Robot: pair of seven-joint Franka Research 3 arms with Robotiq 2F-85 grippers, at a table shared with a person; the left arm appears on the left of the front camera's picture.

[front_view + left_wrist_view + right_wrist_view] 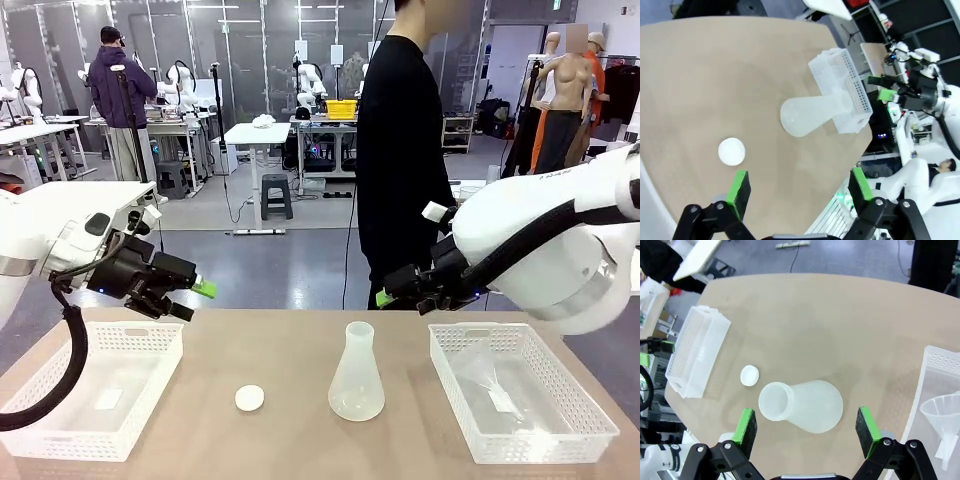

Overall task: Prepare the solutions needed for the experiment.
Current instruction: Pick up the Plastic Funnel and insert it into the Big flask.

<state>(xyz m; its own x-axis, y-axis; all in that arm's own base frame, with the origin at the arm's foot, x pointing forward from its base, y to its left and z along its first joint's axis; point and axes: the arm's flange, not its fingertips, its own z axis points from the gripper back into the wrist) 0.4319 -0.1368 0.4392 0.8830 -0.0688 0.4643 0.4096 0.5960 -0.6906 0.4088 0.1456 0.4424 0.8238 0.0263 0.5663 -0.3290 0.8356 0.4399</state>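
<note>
Claw, left (195, 300): jaws wide apart, nothing between the green pads; hangs over the tan table (290, 345).
Claw, right (388, 290): jaws wide apart, empty; hangs over the table's far edge.
Flask: translucent white plastic conical flask (356, 372), upright, below and between the two claws, nearer the right one.
Solutions: cannot tell whether any liquid lies in the flask; its wall is cloudy.
Cap: small white round cap (250, 398), flat on the table, on the flask's left-claw side, apart from it.
Baskets: white perforated plastic basket (120, 328) below the left claw; a second (480, 330) below the right claw, holding a clear plastic funnel (940, 412).
Person: dark top (400, 150), standing just beyond the right claw.
</note>
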